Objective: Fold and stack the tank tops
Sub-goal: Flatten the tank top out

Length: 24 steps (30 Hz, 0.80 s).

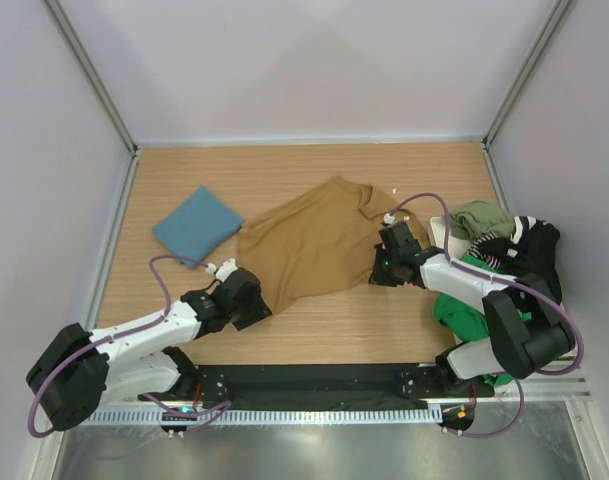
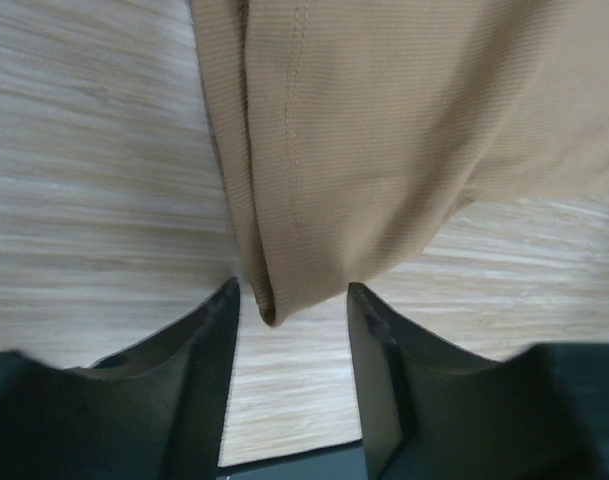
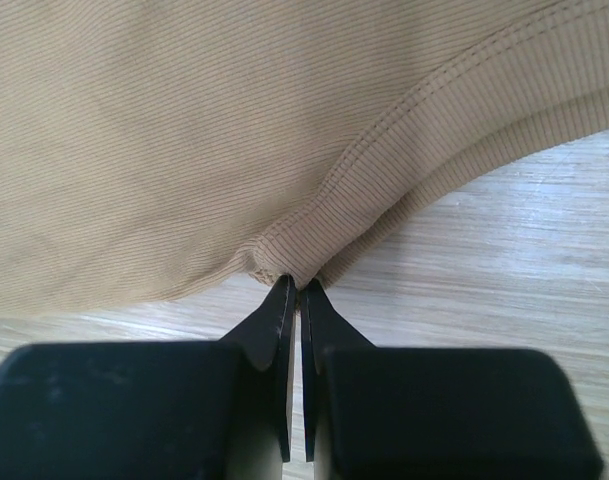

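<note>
Only the teal tank top [image 1: 196, 225] lies folded, left of the tan tank top [image 1: 314, 245], which sprawls flat, right pincer [image 3: 294, 288] clamped on its right edge, left pincer [image 2: 292, 295] gaping round its near corner (an unfolded heap [image 1: 499, 250] waits right of it).

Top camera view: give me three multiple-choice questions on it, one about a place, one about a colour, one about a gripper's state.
1. Where does the folded top lie?
A) left of the tan top
B) in the far right corner
C) under the tan top

2. What colour is the folded top?
A) black
B) teal blue
C) white

3. How is the right gripper?
A) wide open
B) shut on the tan top's edge
C) shut on nothing

Answers: 1 A, it lies alone at the left; 2 B, it is plainly teal; 3 B, the wrist view shows closed fingers pinching the ribbed edge.
</note>
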### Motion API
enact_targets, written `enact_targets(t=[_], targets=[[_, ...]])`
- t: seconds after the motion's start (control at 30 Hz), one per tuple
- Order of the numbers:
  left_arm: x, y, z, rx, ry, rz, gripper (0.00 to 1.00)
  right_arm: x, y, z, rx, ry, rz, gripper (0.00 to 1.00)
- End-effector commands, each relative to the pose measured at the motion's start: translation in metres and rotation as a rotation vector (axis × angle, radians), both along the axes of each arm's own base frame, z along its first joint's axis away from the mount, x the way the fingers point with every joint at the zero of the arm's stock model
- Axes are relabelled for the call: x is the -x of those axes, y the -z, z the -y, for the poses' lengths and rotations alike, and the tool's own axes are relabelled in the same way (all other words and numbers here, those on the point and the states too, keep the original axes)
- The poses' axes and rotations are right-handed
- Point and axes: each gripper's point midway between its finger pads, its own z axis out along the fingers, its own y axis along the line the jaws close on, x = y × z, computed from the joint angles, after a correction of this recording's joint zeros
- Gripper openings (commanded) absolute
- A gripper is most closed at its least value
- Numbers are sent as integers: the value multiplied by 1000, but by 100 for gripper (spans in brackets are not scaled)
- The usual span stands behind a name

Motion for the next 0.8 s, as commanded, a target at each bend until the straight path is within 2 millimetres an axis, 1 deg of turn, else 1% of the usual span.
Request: enact_targets(t=[0.0,0.03,0.07,0.1,0.13,0.17,0.2,0.23,0.27,0.37,0.4,0.43,0.47,0.5,0.53,0.6,0.73,0.77], targets=[[-12,2,4,-31,2,29,41,1,-14,3,6,-26,42,1],[-13,5,4,-44,12,22,33,-1,-15,9,33,-6,51,1],[-12,6,4,-50,19,20,23,3,-15,14,51,1,44,1],[-11,7,4,-51,25,17,5,5,-17,16,55,4,44,1],[-8,6,3,-45,36,18,0,9,-20,19,58,12,45,1],[-8,2,3,-34,37,30,0,11,-22,19,53,10,48,1],[-5,1,0,-34,35,31,0,13,-24,19,40,21,48,1],[0,2,-7,-53,32,20,0,15,-31,17,20,19,65,1],[-2,-10,-10,-34,16,59,0,20,-30,17,17,17,52,1],[7,-20,-25,-42,1,72,0,29,-34,15,9,6,39,1],[7,-32,-27,-10,-8,110,0,32,-35,12,5,-5,38,1],[12,-32,-34,-24,-16,101,0,34,-36,10,1,-1,35,1],[13,-35,-36,-18,-26,108,0,37,-37,10,-2,-3,30,1],[13,-40,-37,-1,-35,122,0,39,-37,8,-2,-7,23,1],[14,-39,-38,5,-36,118,0,41,-37,7,0,-7,19,1],[17,-37,-31,36,-27,95,0,41,-39,6,1,-13,21,1],[12,-36,-22,59,-24,81,0,29,-50,9,44,-9,44,1],[8,-38,-24,61,-39,83,0,22,-59,6,45,-21,65,1]])
